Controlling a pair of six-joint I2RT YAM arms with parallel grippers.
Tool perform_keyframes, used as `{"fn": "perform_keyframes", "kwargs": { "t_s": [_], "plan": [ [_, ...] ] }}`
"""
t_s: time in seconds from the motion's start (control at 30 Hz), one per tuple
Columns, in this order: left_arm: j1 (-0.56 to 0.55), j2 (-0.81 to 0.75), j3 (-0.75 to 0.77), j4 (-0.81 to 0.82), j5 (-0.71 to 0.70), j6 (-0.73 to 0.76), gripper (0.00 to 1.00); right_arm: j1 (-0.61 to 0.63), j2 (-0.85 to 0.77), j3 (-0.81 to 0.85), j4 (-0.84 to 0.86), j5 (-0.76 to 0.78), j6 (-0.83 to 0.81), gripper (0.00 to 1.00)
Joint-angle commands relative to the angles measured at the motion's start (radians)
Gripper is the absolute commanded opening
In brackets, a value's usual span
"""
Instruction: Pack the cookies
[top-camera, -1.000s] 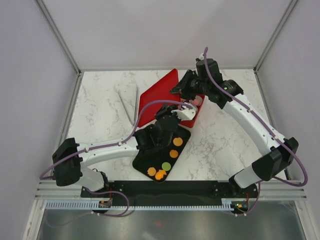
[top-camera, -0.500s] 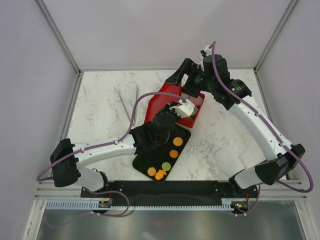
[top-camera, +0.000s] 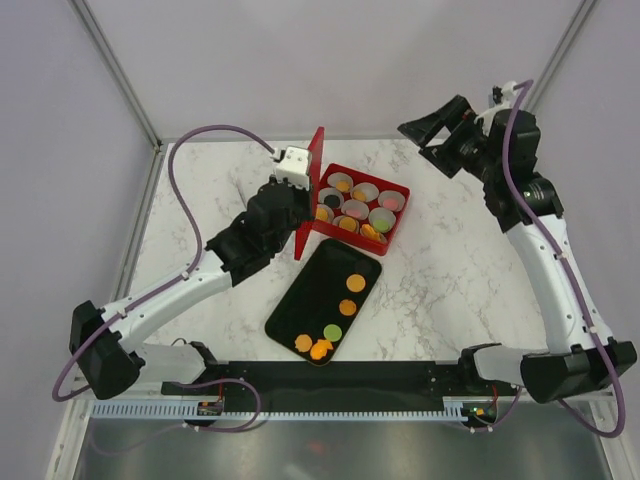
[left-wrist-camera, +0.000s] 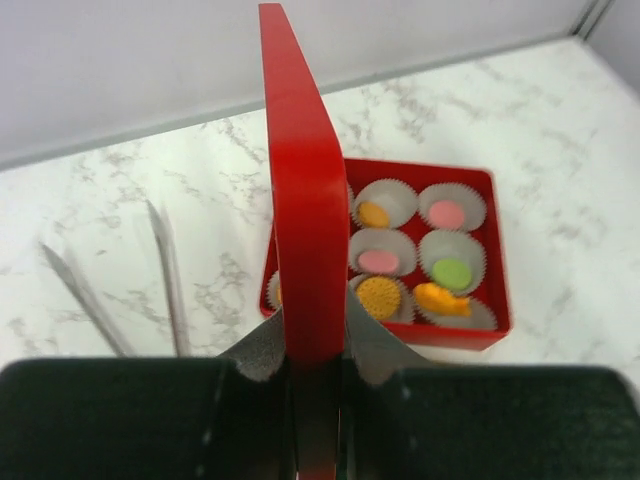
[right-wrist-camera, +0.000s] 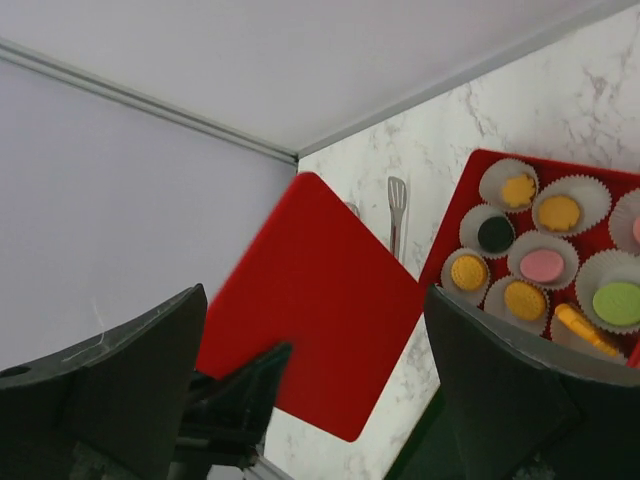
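Left of the red box (left-wrist-camera: 482, 328) the tongs (left-wrist-camera: 166, 272) lie on the table (top-camera: 200, 190), untouched. Just at the box's left edge, my left end effector (left-wrist-camera: 305, 345) is clamped on the red lid (left-wrist-camera: 302, 220), holding it upright on edge. The box itself is open, and every paper cup I can see in it carries one of the cookies (left-wrist-camera: 378, 296); the one at the near right corner sits tilted. Nearer me than the box, the black tray (top-camera: 315, 290) has five loose cookies on it. Beyond the box's far right corner, my right end effector (top-camera: 437, 143) hangs high with its fingers spread wide, carrying nothing.

I read this as the closing step. Next I'd tip the lid over to the right, square it to the walls and lower it flat, watching that tilted cookie.
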Motion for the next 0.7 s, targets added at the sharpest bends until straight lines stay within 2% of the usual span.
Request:
{"fn": "perform_keyframes", "kwargs": {
  "t_s": [0.0, 0.03, 0.13, 0.23, 0.3, 0.47, 0.67],
  "plan": [
    [0.013, -0.059, 0.042, 0.111, 0.101, -0.268, 0.02, -0.008, -0.107, -0.197, 0.148, -0.105, 0.073, 0.98],
    [0.018, -0.074, 0.038, 0.131, 0.087, -0.298, 0.02, -0.008, -0.162, -0.252, 0.185, -0.114, 0.091, 0.98],
    [0.019, -0.116, -0.014, 0.248, 0.040, -0.399, 0.02, -0.006, -0.283, -0.604, 0.503, -0.163, 0.215, 0.98],
    [0.019, -0.136, -0.059, 0.343, 0.000, -0.498, 0.02, -0.006, -0.348, -0.807, 0.678, -0.195, 0.305, 0.98],
    [0.021, -0.139, -0.087, 0.391, -0.011, -0.560, 0.02, 0.000, -0.363, -0.863, 0.792, -0.204, 0.368, 0.98],
    [0.023, -0.131, -0.094, 0.470, -0.026, -0.687, 0.02, 0.005, -0.431, -0.937, 0.818, -0.172, 0.371, 0.98],
    [0.024, -0.108, -0.102, 0.556, -0.031, -0.793, 0.02, 0.029, -0.409, -0.980, 0.912, -0.152, 0.420, 0.98]
  ]
}}
